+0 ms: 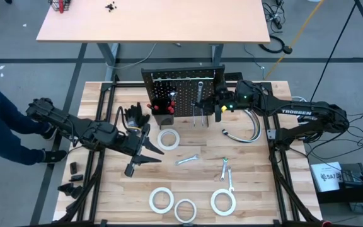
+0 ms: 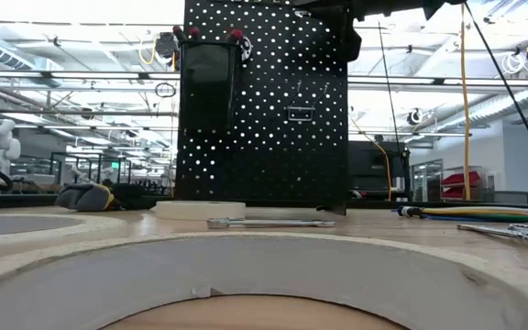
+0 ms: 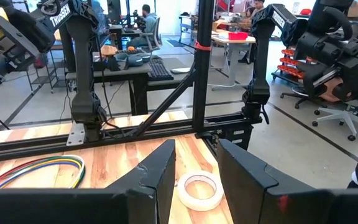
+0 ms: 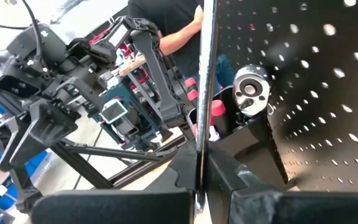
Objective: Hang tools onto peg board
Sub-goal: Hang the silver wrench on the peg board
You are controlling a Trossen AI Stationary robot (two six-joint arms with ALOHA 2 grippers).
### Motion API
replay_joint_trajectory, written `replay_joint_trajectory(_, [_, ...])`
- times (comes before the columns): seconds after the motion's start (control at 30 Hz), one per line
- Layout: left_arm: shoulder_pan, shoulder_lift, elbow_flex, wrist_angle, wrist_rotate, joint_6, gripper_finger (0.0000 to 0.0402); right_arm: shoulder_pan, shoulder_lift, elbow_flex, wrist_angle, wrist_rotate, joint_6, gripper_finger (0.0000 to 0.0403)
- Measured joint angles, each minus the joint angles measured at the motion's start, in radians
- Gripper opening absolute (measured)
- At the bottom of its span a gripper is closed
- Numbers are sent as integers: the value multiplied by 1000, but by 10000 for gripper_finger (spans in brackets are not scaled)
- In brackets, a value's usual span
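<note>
The right pincer (image 1: pixel 217 108) is up against the right part of the peg board (image 1: pixel 184 85) at the far middle of the tabletop (image 1: pixel 106 195), clenched on a thin silver wrench (image 4: pixel 202 93) that stands upright between its fingers in front of the perforated panel. White lettering on that arm's dark link reads "TROSSEN". Just beside the held wrench in the right wrist view, the silver ratchet (image 4: pixel 251 89) stands beside red screwdriver handles (image 4: pixel 216 112) in the small black bin (image 1: pixel 164 104) at the board's left.

The left pincer (image 1: pixel 145 156) sits high over the left middle of the tabletop, its fingers parted and holding nothing; one white tape roll (image 1: pixel 167 139) lies just beyond it. Three more tape rolls (image 1: pixel 161 200) lie along the near edge. A silver wrench (image 1: pixel 188 160) lies loose in the middle, and a pair of tools (image 1: pixel 225 173) lies to its right. Black gloves (image 1: pixel 135 116) rest left of the board, and a curved bundle of coloured cables lies to its right. A person's dark sleeve shows at the far left edge.
</note>
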Motion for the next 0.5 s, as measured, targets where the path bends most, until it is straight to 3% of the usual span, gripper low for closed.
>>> replay_joint_trajectory(0.5, [0, 0, 0, 0, 0, -2, 121, -14, 0, 0, -14, 1, 54, 12])
